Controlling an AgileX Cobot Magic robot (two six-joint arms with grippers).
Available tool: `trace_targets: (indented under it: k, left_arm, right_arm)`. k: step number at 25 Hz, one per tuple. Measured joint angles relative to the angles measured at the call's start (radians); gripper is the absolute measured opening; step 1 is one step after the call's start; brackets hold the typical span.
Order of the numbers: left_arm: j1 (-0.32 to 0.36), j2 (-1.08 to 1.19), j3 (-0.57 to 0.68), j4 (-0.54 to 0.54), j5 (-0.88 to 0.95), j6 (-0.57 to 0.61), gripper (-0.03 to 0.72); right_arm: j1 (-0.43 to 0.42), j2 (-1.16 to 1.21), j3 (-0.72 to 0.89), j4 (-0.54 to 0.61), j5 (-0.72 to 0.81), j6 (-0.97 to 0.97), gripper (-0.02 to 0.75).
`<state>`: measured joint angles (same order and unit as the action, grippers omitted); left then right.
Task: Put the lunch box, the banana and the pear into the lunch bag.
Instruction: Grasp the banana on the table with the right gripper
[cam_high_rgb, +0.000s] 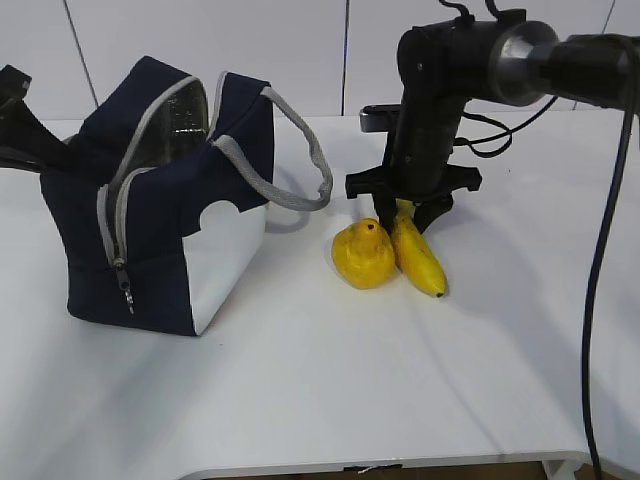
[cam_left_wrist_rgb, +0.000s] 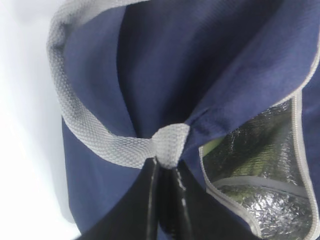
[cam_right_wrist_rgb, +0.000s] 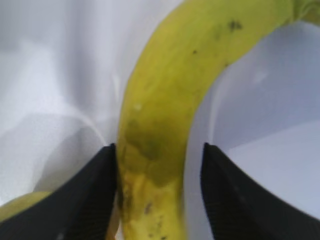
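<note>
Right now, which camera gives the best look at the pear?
The exterior view: the whole pear sits on the table against the banana, below the right gripper. The right wrist view catches only a yellow sliver at its bottom left corner; the left wrist view shows none.

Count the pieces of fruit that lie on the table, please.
2: the pear right of the lunch bag, and the banana touching its right side. More may be hidden inside the bag.

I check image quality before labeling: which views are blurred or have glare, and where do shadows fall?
Exterior view: sharp; soft shadows under the lunch bag and banana. Left wrist view: table washed out to white at left, foil lining glints. Right wrist view: close banana soft, fingers blurred.
</note>
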<state>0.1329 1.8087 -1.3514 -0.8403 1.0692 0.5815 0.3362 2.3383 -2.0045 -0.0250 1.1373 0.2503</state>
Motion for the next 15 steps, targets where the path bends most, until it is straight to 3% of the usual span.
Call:
trace_targets:
  k: [4,15]
  left_arm:
    - [0.000,0.000,0.000,0.000,0.000,0.002,-0.004]
    - [0.000,0.000,0.000,0.006,0.000,0.004,-0.004]
  right_arm:
    - [0.000,0.000,-0.002,-0.004,0.024,0.000,0.312]
    - [0.000,0.004,-0.243,0.025,0.093,0.000,0.300]
